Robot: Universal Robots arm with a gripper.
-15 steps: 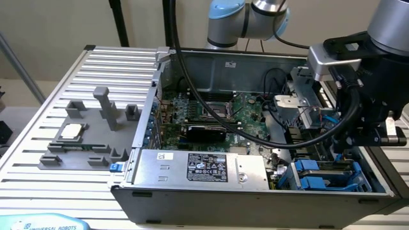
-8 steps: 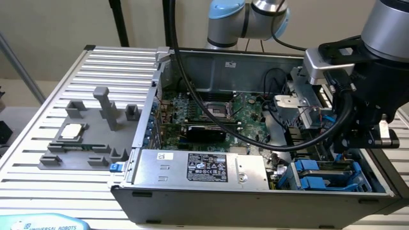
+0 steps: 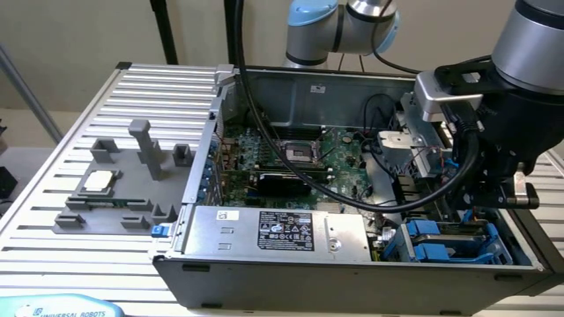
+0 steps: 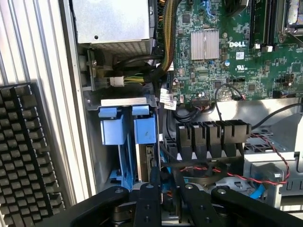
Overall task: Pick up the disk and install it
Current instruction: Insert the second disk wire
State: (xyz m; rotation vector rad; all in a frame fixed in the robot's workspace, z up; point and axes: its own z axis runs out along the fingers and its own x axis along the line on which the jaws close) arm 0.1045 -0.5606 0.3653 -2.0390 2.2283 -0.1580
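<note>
In the exterior view, the open computer case (image 3: 352,198) sat on the slatted worktop (image 3: 79,251), with the grey fixture tray (image 3: 123,191) beside it toward the exterior view's left and a small square chip (image 3: 99,181) resting on that tray. The arm reached down into the case near its corner at the exterior view's right, where the blue drive carriers (image 3: 445,241) stood in their bay, just beside the silver power supply (image 3: 273,231) along the near wall. The claw (image 3: 506,191) hung just above that bay; whether it was open or closed could not be told here. In the wrist view, the claw (image 4: 165,208) showed as dark fingers (image 4: 147,203) drawn close together, apparently closed or nearly closed and gripping nothing. Just beyond them the disk (image 4: 144,142) stood on edge in the bay, its blue carrier beside a second blue carrier (image 4: 113,125), with the motherboard (image 4: 227,52) farther off. Judging from this, the disk seemed already seated in the bay, so the task looked nearly or wholly done.
</note>
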